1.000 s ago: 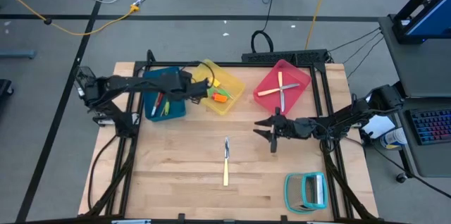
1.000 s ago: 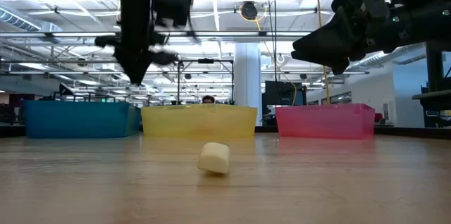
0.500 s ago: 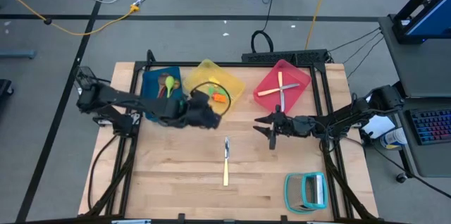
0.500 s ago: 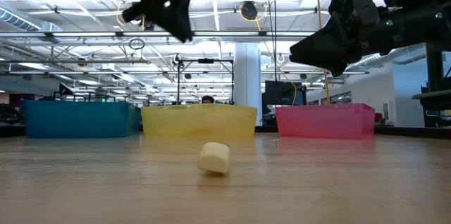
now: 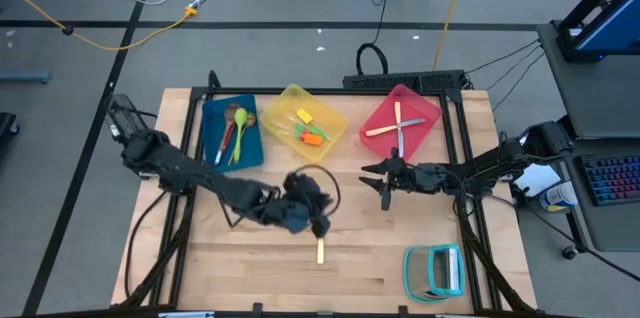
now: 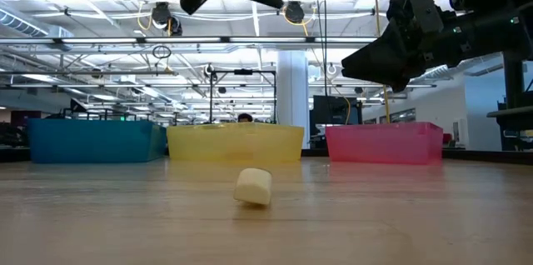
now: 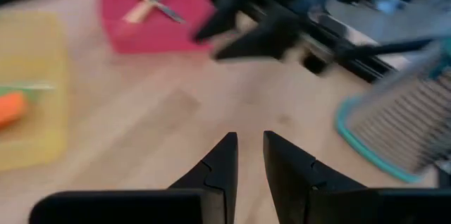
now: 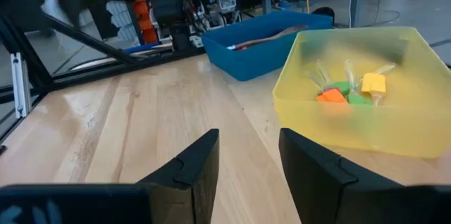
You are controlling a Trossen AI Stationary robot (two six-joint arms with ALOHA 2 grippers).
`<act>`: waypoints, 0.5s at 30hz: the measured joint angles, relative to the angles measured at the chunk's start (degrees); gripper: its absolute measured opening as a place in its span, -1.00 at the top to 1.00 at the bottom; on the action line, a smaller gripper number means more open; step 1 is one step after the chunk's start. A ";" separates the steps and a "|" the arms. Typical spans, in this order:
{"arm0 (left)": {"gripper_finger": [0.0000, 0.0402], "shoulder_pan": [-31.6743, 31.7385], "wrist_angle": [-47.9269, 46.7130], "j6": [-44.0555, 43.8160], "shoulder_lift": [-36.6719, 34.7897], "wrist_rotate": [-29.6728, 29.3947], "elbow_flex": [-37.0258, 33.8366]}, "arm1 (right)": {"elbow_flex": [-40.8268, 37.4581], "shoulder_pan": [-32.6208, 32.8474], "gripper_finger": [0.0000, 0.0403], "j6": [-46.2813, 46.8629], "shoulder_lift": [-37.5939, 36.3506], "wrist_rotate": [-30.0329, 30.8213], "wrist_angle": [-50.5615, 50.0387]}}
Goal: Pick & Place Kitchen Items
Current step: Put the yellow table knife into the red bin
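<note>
Seen from above, the left claw hangs over the middle of the wooden desk, right above the upper end of a cream-handled knife, a kitchen item lying loose on the desk. Only the knife's pale handle shows past the claw. In the left wrist view the left claw's two dark fingers stand a narrow gap apart and hold nothing.

The right claw waits near the front of the pink bin, spread open and empty; the right wrist view shows its own fingers well parted.

The likely trouble is alignment. The knife lies flat and thin, and the left claw's gap looks slim, so a descent slightly off line could push the knife sideways or pinch only its tip. The two claws are also fairly near each other, so a wide swing toward the bins might bring them together.

The high view shows the sorted goods: spoons in the blue bin, small spatulas in the yellow bin, crossed utensils in the pink bin, and a teal-framed rack at the desk's near right corner. The low view instead shows the knife end-on as a pale stub, with both arms well above the desk.
</note>
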 joint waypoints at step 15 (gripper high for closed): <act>0.64 -6.73 4.55 1.69 13.11 -0.24 13.45 | 0.02 0.07 0.30 6.24 0.02 -0.26 -6.84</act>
